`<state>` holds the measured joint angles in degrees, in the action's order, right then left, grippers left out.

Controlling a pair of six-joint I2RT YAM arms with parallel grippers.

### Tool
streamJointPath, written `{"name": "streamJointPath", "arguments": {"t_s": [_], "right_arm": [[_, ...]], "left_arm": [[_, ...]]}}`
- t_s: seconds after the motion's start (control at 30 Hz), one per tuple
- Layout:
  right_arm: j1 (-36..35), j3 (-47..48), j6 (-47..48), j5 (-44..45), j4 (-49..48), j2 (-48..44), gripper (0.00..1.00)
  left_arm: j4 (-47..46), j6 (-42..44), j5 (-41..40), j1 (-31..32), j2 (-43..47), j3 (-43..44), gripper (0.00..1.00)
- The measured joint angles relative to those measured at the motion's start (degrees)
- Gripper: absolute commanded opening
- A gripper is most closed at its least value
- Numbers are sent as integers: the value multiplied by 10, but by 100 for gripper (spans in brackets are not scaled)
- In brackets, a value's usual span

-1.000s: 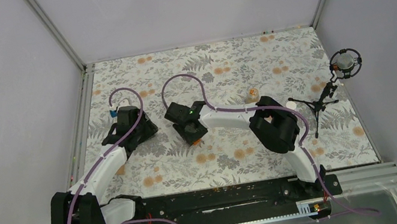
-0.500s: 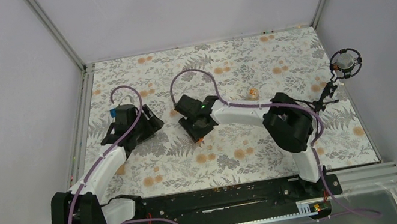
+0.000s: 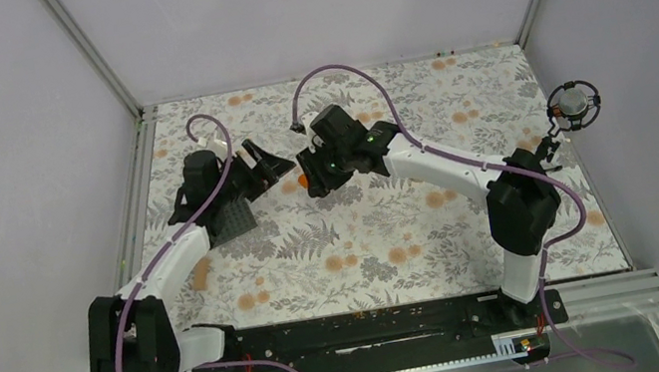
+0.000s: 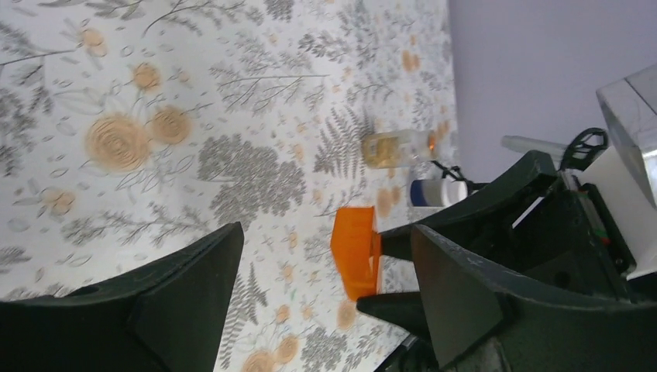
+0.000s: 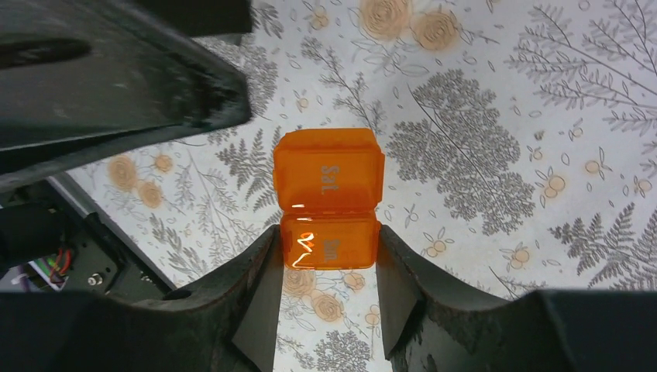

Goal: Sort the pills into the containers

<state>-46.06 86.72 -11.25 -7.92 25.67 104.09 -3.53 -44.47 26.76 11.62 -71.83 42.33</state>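
The right gripper [image 5: 327, 240] clamps the orange box [image 5: 328, 174], apparently off the table [image 5: 503, 93].

Orange box [image 5: 328, 174]: "Sat" reads on its upper half. Lower half shows "un", with the first letter lost in glare. Nothing else readable.

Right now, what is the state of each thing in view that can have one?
orange box: gripped between the right fingers; both lids look shut.
left fingers: wide open, nothing between them.
clear bottle: pale pills inside; cannot tell whether it is capped.
white-and-dark bottle: partly hidden; cannot tell its state.
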Motion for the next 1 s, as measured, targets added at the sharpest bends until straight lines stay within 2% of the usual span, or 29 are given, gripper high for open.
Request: {"name": "streamJointPath", "arguments": {"t_s": [0.13, 0.27, 0.43, 0.7, 0.8, 1.0], "right_arm": [[0, 17, -3, -23, -3, 0, 30], [0, 35, -5, -33, -5, 1, 30], [1, 61, -9, -37, -3, 12, 30], [7, 83, -23, -36, -3, 38, 30], [9, 86, -28, -36, -3, 45, 30], [12, 92, -43, -37, -2, 48, 30]], "left_arm": [[-53, -28, 28, 0, -32, 3, 80], [-85, -52, 55, 2, -75, 8, 72], [-103, -67, 75, 2, -84, 12, 60], [-105, -76, 103, 3, -93, 26, 52], [-96, -76, 109, 3, -97, 33, 42], [-86, -75, 112, 1, -103, 38, 7]]}}
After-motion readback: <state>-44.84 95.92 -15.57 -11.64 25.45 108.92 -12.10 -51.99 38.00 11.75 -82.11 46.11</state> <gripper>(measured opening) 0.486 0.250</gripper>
